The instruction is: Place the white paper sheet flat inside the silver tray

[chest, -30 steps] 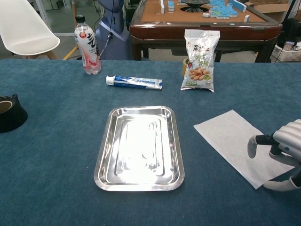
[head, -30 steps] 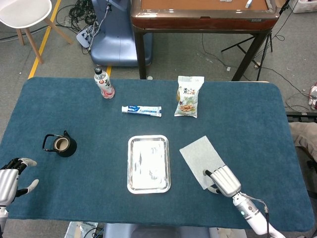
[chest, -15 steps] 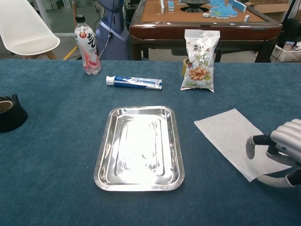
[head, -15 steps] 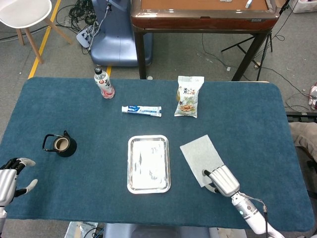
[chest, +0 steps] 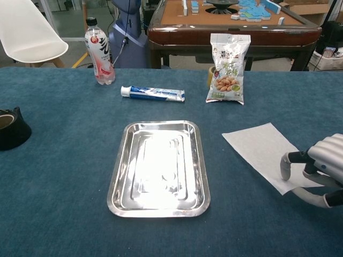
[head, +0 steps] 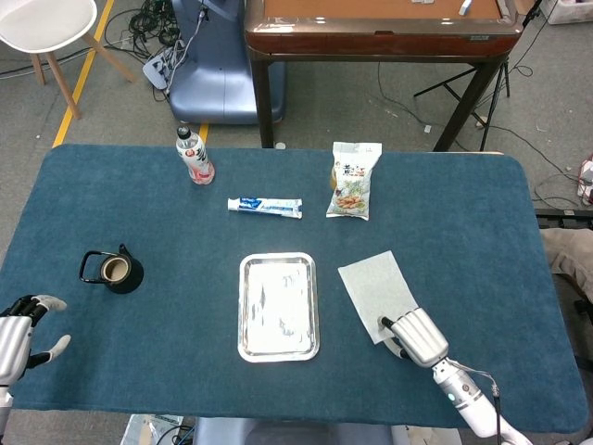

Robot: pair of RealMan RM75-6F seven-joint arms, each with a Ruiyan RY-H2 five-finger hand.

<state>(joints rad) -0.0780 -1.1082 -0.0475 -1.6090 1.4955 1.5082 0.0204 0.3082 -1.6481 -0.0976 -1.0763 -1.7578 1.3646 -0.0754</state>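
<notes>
The right hand (chest: 316,171) pinches the white paper sheet (chest: 262,152) beside the silver tray (chest: 158,167); only the head view shows the left hand (head: 23,334), fingers apart, empty.

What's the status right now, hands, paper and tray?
Right hand pinching paper corner. Left hand open, idle. Paper on table, outside tray. Nothing between them.

Even, bright overhead light fills both views, and shadows on the counter (head: 445,204) are faint and short. The tray (chest: 158,167) throws strong white glare across its middle in the chest view, washing out its floor; in the head view it (head: 278,306) also gleams pale. Both pictures are sharp, with little blur at the edges.
</notes>
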